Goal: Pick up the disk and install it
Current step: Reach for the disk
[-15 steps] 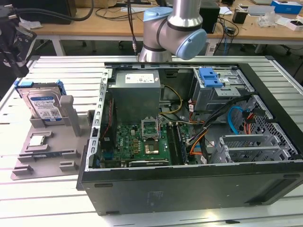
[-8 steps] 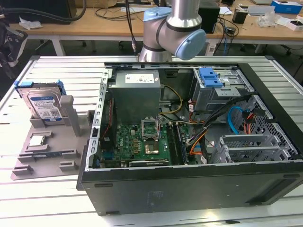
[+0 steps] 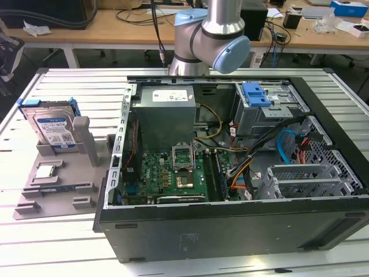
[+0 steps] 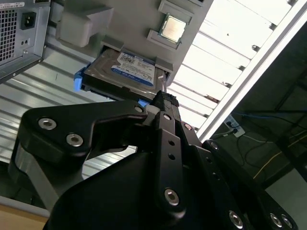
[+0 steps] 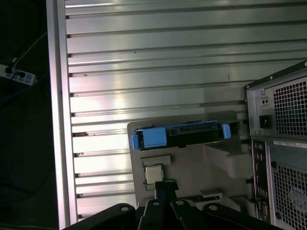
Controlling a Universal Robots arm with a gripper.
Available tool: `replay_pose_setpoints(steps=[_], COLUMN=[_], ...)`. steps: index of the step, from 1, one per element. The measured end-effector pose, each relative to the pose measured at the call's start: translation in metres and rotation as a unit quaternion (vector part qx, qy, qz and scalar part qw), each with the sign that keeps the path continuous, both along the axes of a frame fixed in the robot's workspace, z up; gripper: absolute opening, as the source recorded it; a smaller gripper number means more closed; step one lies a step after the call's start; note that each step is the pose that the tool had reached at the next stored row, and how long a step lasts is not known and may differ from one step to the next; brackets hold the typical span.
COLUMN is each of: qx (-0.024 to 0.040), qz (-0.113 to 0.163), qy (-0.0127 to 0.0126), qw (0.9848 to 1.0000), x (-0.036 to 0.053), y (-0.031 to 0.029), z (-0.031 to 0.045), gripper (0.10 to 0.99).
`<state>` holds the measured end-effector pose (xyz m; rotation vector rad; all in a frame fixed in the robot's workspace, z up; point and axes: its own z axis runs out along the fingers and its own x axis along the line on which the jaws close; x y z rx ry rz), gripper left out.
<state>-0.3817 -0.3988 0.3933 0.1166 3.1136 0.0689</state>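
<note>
Slatted aluminium table (image 3: 63, 81) is carrying everything. Exterior view: the silver rectangular hard disk in a blue plastic carrier (image 3: 53, 128) is standing on edge in a grey plastic fixture (image 3: 86, 173), at the exterior view's left of the open black PC case (image 3: 230, 231). Second wrist view: black gripper (image 4: 164, 97) is hovering near the disk (image 4: 129, 72), jaws pressed together, gripping nothing. First wrist view: disk (image 5: 184, 135) is sitting edge-on, apart from the gripper (image 5: 165, 184).
</note>
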Motion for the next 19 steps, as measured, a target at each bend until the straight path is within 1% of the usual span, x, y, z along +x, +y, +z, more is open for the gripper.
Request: replay_pose_setpoints(steps=[4,12,14,18,19], qx=[-0.0001,0.0000,0.0000,0.0000,0.0000], qz=[0.000,0.000,0.000,0.000,0.000], qy=[0.0000,0.0000,0.0000,0.0000,0.0000], qw=[1.0000,1.0000,1.0000,1.0000,1.0000], x=[-0.0108,-0.0263,-0.0329,-0.0401,-0.0448], y=[0.0000,0.0000,0.0000,0.0000,0.0000], z=[0.0001,0.0000,0.0000,0.0000,0.0000], gripper=[0.106,0.106,0.106,0.106,0.106])
